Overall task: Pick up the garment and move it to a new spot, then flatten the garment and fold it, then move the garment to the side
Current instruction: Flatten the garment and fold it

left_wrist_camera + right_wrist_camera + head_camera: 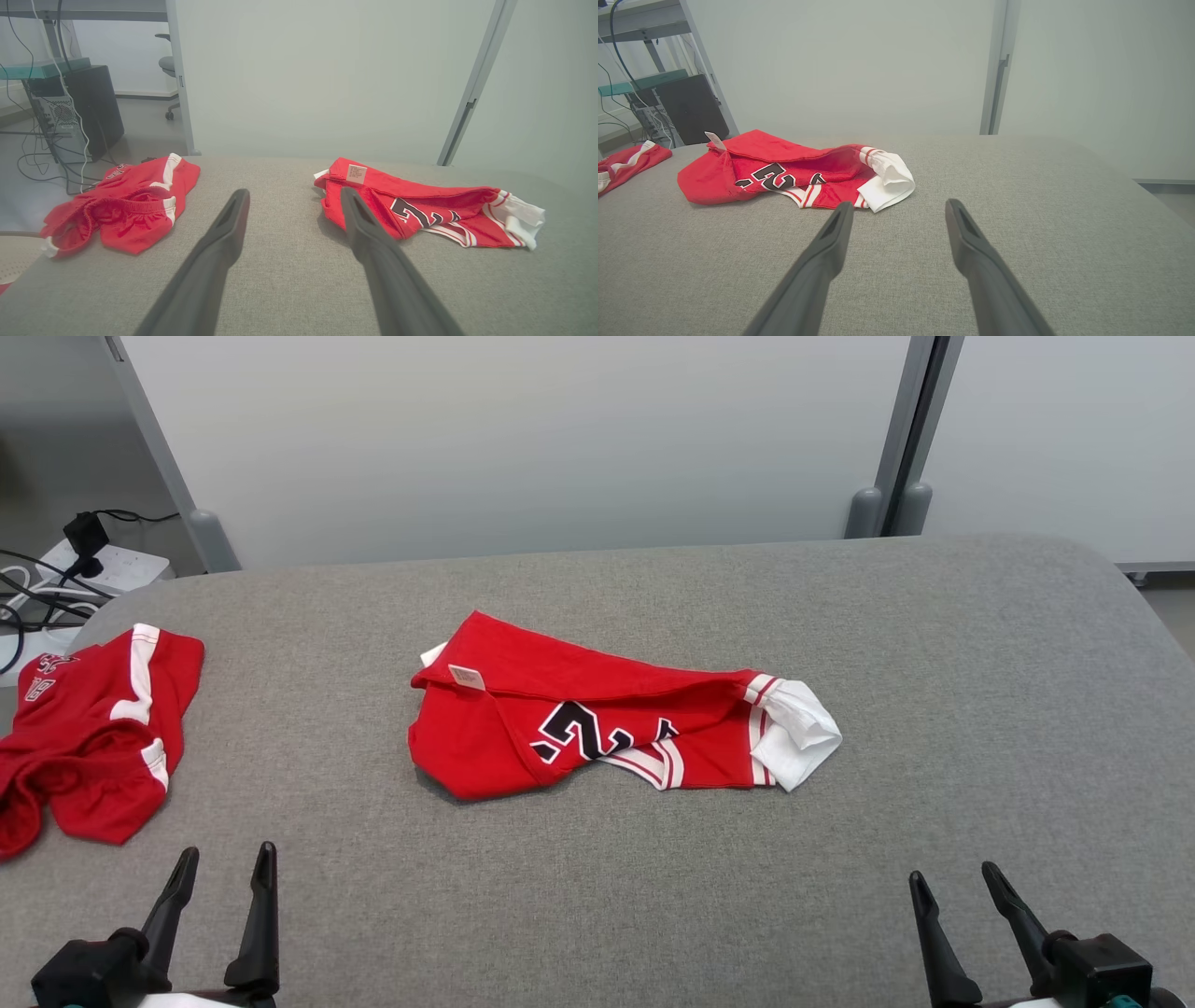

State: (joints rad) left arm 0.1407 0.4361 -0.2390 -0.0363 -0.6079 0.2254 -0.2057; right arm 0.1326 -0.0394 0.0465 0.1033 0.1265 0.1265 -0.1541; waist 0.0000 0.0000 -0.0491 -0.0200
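Left gripper (230, 847) and right gripper (952, 870) stand wide and empty low in the head view, jersey (579, 723) crumpled at the middle of the table (653, 896), shorts (93, 737) at left; the left wrist view adds a computer tower (96, 109); the right wrist view puts the jersey's white sleeve (889, 179) closest.

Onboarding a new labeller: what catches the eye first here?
A crumpled red jersey with black numerals and white trim lies in the middle of the grey table. A second red garment sits bunched at its left edge. The left gripper and right gripper stand open near the robot, empty.
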